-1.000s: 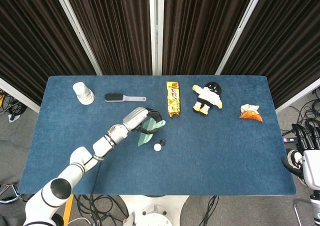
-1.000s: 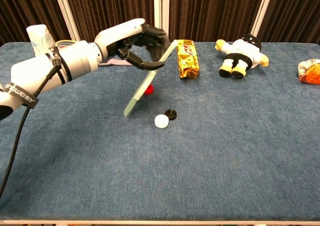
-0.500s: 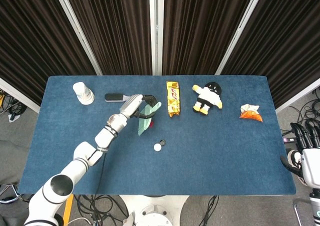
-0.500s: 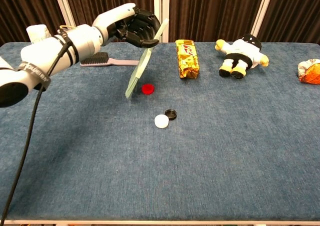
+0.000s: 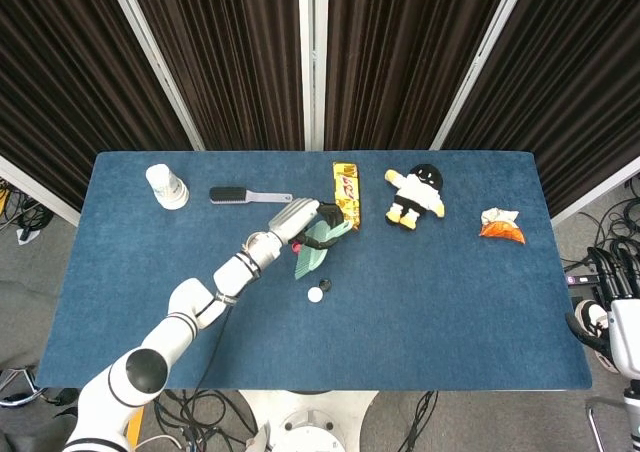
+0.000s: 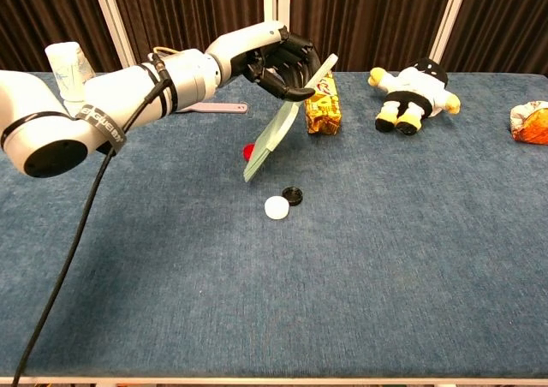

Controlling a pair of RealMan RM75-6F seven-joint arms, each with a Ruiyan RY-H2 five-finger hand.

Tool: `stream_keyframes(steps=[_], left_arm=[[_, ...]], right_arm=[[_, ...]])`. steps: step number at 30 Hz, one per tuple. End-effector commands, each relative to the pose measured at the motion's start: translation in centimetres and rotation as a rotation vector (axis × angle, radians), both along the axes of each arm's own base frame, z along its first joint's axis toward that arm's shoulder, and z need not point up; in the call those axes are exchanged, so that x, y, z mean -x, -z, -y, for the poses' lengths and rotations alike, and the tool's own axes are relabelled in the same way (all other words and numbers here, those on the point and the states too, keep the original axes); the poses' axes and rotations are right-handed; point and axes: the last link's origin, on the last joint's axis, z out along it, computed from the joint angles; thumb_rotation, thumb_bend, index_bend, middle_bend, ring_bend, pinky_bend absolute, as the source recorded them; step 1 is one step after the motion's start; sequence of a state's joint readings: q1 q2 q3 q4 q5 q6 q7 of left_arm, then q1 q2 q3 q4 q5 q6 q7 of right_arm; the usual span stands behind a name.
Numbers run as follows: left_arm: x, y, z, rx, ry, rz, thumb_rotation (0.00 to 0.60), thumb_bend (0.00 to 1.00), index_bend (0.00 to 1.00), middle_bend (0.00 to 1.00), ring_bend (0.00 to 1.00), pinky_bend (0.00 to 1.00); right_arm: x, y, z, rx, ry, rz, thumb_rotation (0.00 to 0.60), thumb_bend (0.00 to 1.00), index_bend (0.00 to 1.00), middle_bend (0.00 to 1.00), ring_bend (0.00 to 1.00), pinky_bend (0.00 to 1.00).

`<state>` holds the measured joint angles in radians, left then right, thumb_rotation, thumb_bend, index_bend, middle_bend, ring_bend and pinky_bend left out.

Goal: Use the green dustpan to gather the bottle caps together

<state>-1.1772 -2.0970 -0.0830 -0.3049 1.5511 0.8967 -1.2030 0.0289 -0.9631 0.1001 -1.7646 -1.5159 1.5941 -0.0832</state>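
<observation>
My left hand [image 6: 276, 62] [image 5: 305, 221] grips the handle of the green dustpan [image 6: 276, 132] [image 5: 316, 248] and holds it tilted above the table, blade pointing down. The red cap [image 6: 247, 151] lies right behind the blade's lower edge, partly hidden by it. A white cap [image 6: 276, 206] [image 5: 315, 294] and a black cap [image 6: 293, 195] [image 5: 325, 284] lie side by side, touching, a short way in front of the dustpan. My right hand [image 5: 612, 280] hangs off the table's right edge, fingers only partly seen.
A gold snack packet [image 6: 321, 106] lies just right of the dustpan. A plush toy [image 6: 409, 91], an orange wrapper [image 6: 531, 122], a brush [image 5: 240, 196] and a white cup [image 5: 166, 185] sit along the table's far side.
My left hand has carried the dustpan to the right, from the red cap's left side to over and in front of it. The caps have not moved.
</observation>
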Motion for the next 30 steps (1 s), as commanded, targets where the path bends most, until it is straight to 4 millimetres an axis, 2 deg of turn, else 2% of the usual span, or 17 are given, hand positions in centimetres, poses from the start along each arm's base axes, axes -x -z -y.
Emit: stream_keyframes(steps=[1,14,23,27,30], left_arm=[[0.3,-0.2,-0.2,-0.010,-0.019,0.012,0.600,0.41,0.59,0.65,0.46,0.35],[2.8,-0.2,0.7,0.027,-0.068,0.023,0.600,0.41,0.59,0.65,0.46,0.36],[1.1,-0.1,3.8,0.176,-0.005,0.093,0.600,0.41,0.59,0.65,0.46,0.36],[0.1,-1.0,5.7,0.232,0.054,0.114,0.600,0.41,0.59,0.65,0.46,0.36],[-0.7,-2.1,6.4,0.223,0.078,0.153,0.600,0.41,0.59,0.65,0.46,0.36]], right_arm=[[0.1,-0.1,-0.1,0.001,0.002,0.002,0.600,0.12,0.02,0.12,0.00,0.03],[0.0,0.2,-0.2,-0.011,-0.017,0.011,0.600,0.12,0.02,0.12,0.00,0.03],[-0.1,0.1,-0.5,-0.005,-0.023,0.015,0.600,0.12,0.02,0.12,0.00,0.03],[0.0,-0.1,-0.6,0.001,-0.023,0.019,0.600,0.12,0.02,0.12,0.00,0.03],[0.0,0.0,-0.6,-0.001,-0.025,0.022,0.600,0.12,0.02,0.12,0.00,0.03]])
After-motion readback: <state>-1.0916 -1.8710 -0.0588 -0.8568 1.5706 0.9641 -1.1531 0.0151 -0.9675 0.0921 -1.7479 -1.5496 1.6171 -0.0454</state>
